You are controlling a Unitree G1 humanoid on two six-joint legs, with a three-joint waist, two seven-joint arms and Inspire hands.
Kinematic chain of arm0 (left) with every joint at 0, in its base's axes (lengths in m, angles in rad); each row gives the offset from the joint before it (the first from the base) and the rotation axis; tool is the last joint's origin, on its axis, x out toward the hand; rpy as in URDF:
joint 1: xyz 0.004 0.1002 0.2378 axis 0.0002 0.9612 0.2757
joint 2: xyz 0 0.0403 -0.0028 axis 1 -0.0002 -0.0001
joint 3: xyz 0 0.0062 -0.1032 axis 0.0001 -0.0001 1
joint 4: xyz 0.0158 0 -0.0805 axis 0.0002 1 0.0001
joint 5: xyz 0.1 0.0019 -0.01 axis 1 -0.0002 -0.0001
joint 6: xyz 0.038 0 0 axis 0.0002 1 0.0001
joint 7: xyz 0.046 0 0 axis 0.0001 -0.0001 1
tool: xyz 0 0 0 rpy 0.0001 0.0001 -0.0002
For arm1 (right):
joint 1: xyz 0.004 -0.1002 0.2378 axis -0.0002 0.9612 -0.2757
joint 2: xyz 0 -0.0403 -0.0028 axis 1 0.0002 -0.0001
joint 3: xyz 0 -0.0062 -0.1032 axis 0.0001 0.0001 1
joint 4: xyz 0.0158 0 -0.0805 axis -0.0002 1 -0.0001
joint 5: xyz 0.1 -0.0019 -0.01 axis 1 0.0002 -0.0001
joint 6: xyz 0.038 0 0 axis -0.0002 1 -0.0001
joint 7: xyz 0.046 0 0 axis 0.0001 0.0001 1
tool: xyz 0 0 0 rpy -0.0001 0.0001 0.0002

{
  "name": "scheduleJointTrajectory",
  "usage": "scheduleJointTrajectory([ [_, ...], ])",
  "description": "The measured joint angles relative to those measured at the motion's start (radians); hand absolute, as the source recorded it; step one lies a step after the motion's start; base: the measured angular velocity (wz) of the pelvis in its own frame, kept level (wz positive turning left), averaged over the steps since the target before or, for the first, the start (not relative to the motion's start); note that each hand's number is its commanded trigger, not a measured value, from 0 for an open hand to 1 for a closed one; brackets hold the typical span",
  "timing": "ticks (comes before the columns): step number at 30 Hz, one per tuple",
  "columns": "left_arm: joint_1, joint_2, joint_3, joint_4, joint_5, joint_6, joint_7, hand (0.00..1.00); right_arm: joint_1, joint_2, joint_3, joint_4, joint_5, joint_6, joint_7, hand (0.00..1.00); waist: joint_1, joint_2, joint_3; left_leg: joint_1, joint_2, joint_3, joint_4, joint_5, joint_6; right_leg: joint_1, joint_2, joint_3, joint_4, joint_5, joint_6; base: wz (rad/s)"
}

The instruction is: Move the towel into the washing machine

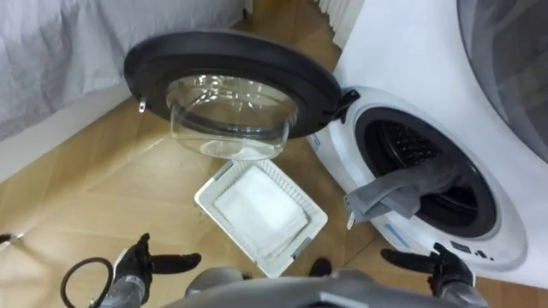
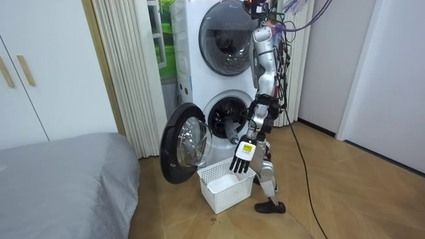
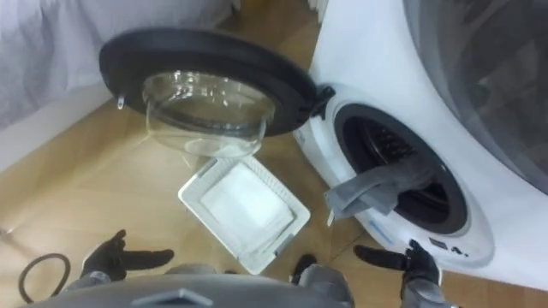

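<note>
The grey towel (image 1: 401, 193) hangs half out of the washing machine's (image 1: 402, 77) round hole, maybe caught on the edge. Its door (image 1: 231, 60) is wide open. The left hand (image 1: 137, 266) and right hand (image 1: 445, 267) are down low, fingers straight, holding nothing. A white basket (image 1: 205, 196) sits on the floor.

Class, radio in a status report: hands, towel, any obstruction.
Left hand open, right hand open, both empty. Grey towel hangs partly out over washing machine drum rim. Door open wide, basket on floor beneath.
</note>
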Motion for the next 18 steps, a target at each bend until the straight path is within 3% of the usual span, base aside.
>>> scheduleJointTrajectory([
  [9,0.001,-0.002,0.001,0.006,0.038,0.024,0.001,0.0,0.007,0.022,0.014,0.004,-0.143,0.001,0.029,0.0,-0.002,-0.007,0.0067,0.077,0.002,-0.004,-0.029,0.0,-0.001,0.083,0.011,0.004,-0.03,-0.001,0.0,0.02],
  [14,0.001,-0.005,0.022,0.007,0.066,0.039,-0.012,0.0,0.03,0.022,0.015,0.002,-0.172,0.002,0.04,0.0,0.001,-0.007,0.0103,0.101,-0.003,-0.005,-0.029,0.0,-0.001,0.108,0.016,0.029,-0.04,0.0,0.0,-0.03],
  [18,-0.002,-0.012,0.028,0.009,0.077,0.067,-0.017,0.0,0.036,0.022,0.016,0.004,-0.172,0.026,0.054,0.0,-0.002,-0.003,0.0128,0.124,-0.001,-0.006,-0.036,0.0,-0.001,0.126,0.02,0.031,-0.041,-0.001,0.0,-0.03],
])
